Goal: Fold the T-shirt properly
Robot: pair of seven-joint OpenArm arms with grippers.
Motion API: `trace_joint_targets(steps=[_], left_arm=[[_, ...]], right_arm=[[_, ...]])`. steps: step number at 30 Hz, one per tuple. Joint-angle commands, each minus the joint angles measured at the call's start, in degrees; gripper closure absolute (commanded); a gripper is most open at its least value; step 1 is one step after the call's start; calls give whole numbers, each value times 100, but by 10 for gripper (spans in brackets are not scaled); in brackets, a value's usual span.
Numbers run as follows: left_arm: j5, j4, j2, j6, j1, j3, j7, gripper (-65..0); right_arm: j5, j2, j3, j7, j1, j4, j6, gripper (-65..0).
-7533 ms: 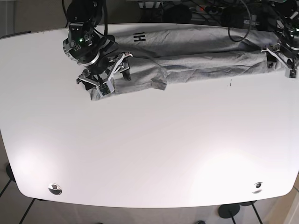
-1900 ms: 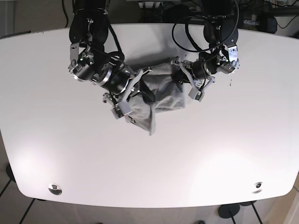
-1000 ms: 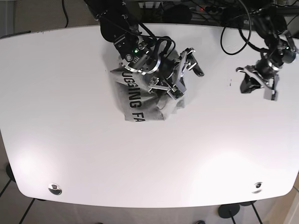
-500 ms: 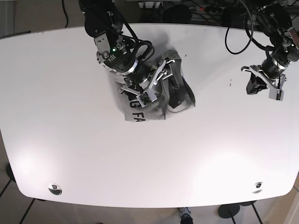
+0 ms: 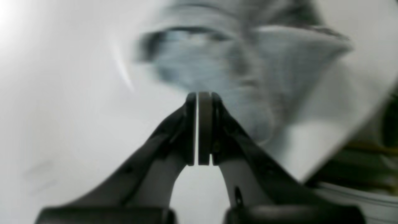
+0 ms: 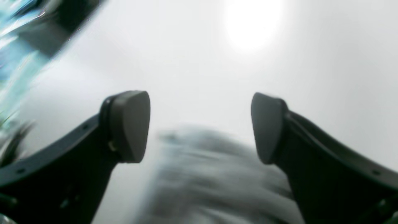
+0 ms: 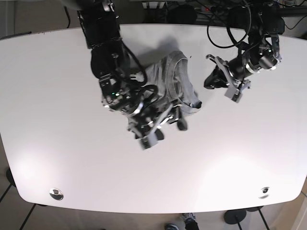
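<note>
Two grippers logged. Right gripper (image 6: pixel 200 127): fingers wide apart, empty, well above the shirt (image 7: pixel 170 84), whose grey cloth lay beneath and slightly behind my tips. Left gripper (image 5: pixel 198 129): pads pressed together on nothing, shirt ahead of it, apart. Shirt: a bunched heap on the table (image 7: pixel 57 120), not flat. Step, as I judged: mid-fold, between grasps. Next move called for finding a clean edge and re-gripping.
</note>
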Motion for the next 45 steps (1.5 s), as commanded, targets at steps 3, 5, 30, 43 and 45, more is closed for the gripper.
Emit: trace_joint_targets(steps=[3,5,30,43,45], left_arm=[[-108,97,394,4,-51,615,-125,0],[217,97,631,4,-60,984,-125,0],[2257,-2928,148,-4,-1519,1292,-617,0],[2257,-5090,77,-31,-4060,2302,-1487,-46],[2257,-5064,86,-13,-4174,2382,-1610,-117]], right_arm=[[283,469,579,132,117,-3,67,-255],[310,733,570,141,117,-284,67,-141],[301,1480,-265,1961,-59,-2499,84,-95],[275,1489,-309,1935,-1237,-1409,58,-95],[275,1418,-485,1926,-1316,-1374,40,-95]])
